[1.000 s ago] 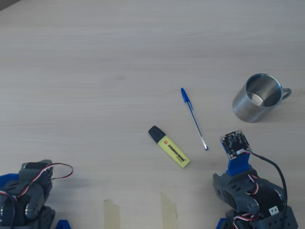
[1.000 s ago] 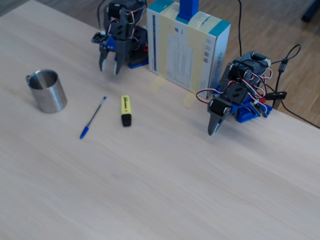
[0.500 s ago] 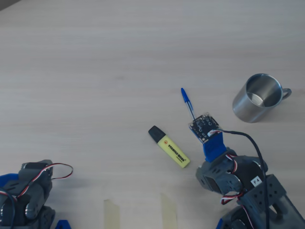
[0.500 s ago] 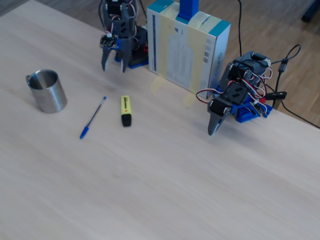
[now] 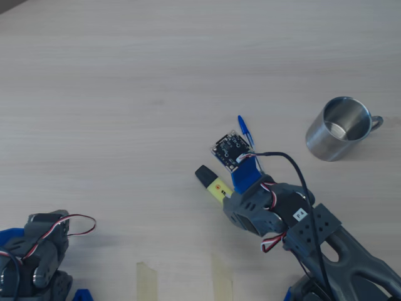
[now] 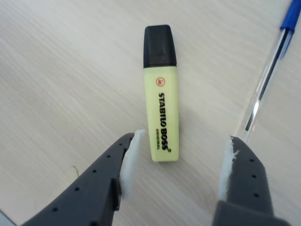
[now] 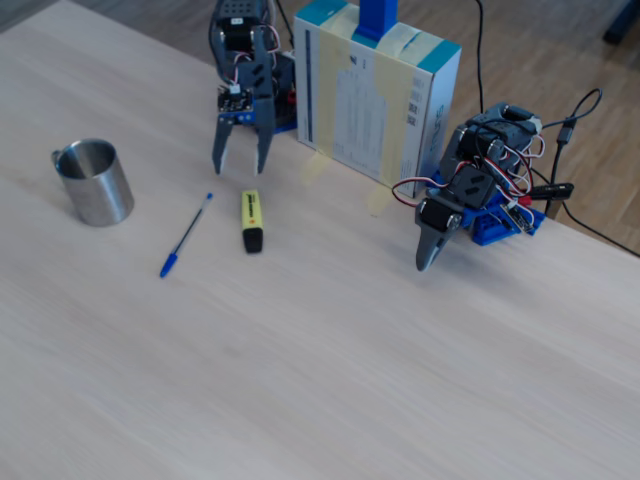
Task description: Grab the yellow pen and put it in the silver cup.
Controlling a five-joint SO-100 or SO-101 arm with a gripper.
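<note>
We note the yellow pen [image 6: 161,94] lying flat on the pale wooden tabletop [image 5: 125,75], black cap pointing away from the arm in the wrist view, lettering facing up. The gripper [image 6: 178,162] hangs just above the pen's uncapped end with its jaws spread wide and holding nothing; in the wrist view the pen's end sits between the two white-padded fingers [image 6: 129,157], nearer the left one, touching neither. In the fixed view the gripper [image 7: 241,165] points down at the tabletop just beyond the pen [image 7: 251,220]. A thin blue ballpoint pen [image 6: 265,77] lies to the right of the highlighter in the wrist view, its clear barrel running close to the right finger. In the overhead view the silver cup [image 5: 338,128] stands upright, well to the right of the pen [image 5: 210,180], handle to the right, mouth open and empty. A second arm [image 7: 470,195] rests at the right in the fixed view, beside a taped box [image 7: 375,85].
</note>
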